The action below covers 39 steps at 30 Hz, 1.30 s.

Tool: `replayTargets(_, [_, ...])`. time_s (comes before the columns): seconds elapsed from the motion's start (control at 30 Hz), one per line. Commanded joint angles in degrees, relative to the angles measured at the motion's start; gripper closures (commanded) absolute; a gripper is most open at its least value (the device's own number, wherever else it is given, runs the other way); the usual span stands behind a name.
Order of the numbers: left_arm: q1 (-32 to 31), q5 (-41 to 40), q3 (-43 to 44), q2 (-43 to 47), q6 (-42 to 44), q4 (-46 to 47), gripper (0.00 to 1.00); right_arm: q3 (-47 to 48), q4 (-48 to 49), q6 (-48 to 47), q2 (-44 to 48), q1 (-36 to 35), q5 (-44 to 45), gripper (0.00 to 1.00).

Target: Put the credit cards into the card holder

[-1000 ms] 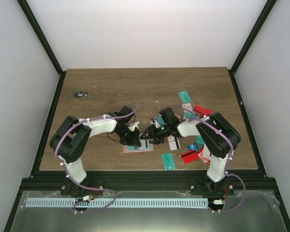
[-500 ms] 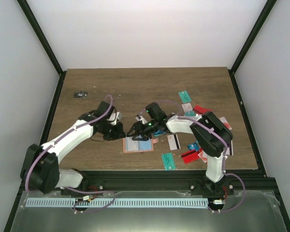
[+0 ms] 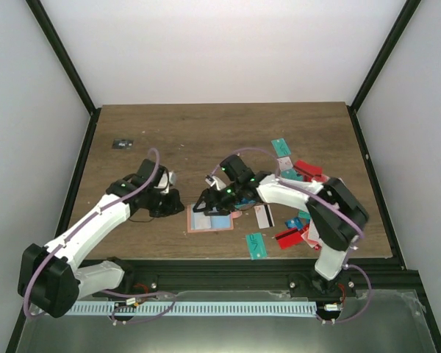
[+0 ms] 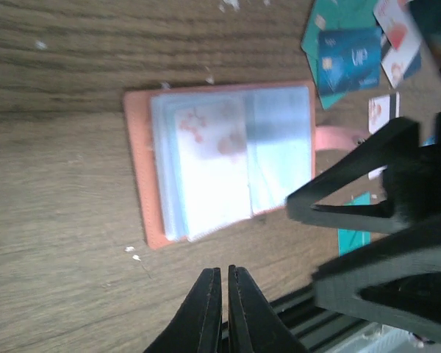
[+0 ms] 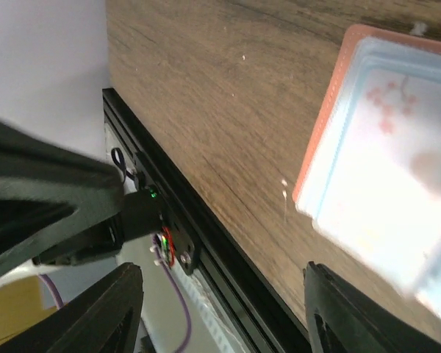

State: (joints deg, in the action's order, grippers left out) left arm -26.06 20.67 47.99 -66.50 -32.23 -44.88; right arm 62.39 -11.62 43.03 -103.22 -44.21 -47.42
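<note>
Card holder (image 3: 212, 220) lies open and flat on the table (image 3: 206, 132), near the front edge, centre.

I see one white-pink card (image 4: 209, 158) sitting in its blue-grey pocket. Rest of the credit cards (image 3: 294, 176) are scattered just to its right: teal, red, blue, and one white with a black stripe. Right gripper (image 5: 222, 273) hangs over the holder's left edge, jaws spread wide, nothing between them. Left gripper (image 4: 222, 278) sits just left of the holder, raised over bare wood, fingers pressed together, carrying nothing. The two grippers are close, tips nearly facing each other.
</note>
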Motion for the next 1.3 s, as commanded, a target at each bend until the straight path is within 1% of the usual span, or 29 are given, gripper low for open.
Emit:
replayTargets(0.0, [-4.3, 1.4, 1.8, -1.5, 1.3, 1.2, 0.94, -5.6, -9.7, -2.5, 10.5, 1.1, 9.3, 0.35])
replayTargets(0.07, [-7.4, 1.8, 2.5, -3.0, 1.1, 3.2, 0.94, -9.4, -12.9, -1.3, 14.9, 1.6, 12.6, 0.33])
replayTargets(0.2, [-13.7, 2.3, 4.8, -8.2, 0.6, 7.8, 0.94, -15.4, -20.2, 2.3, 23.3, 2.4, 18.5, 0.24])
replayTargets(0.33, [-18.2, 3.9, 8.3, -15.2, 1.0, 11.6, 0.94, -23.4, -24.1, 8.2, 32.6, 2.5, 18.7, 0.16])
replayTargets(0.43, [-20.3, 5.4, 12.2, -20.5, 2.1, 13.0, 0.94, -28.5, -25.7, 12.6, 40.4, 2.5, 19.1, 0.14])
replayTargets(0.53, [-22.6, 6.2, 16.3, -26.3, 3.6, 13.2, 0.94, -31.6, -27.4, 15.1, 46.1, 2.5, 19.5, 0.13])
replayTargets(0.73, [-26.9, 6.4, 25.0, -38.8, 6.5, 12.0, 0.94, -36.8, -28.2, 18.2, 50.1, 2.5, 19.9, 0.11])
replayTargets(0.87, [-28.4, 7.3, 29.7, -45.5, 6.9, 11.5, 0.94, -39.3, -27.0, 19.9, 52.4, 2.6, 20.6, 0.11])
replayTargets(1.0, [-29.4, 7.1, 34.9, -51.4, 8.8, 8.4, 0.94, -41.3, -25.9, 20.7, 53.5, 2.7, 20.8, 0.11])
replayTargets(1.1, [-30.0, 6.4, 36.7, -53.9, 9.8, 6.9, 0.95, -43.1, -24.6, 21.6, 54.4, 2.8, 20.5, 0.11])
replayTargets(1.27, [-31.0, 4.9, 36.5, -55.8, 11.2, 5.9, 0.95, -45.2, -22.9, 22.6, 56.3, 3.2, 20.7, 0.1])
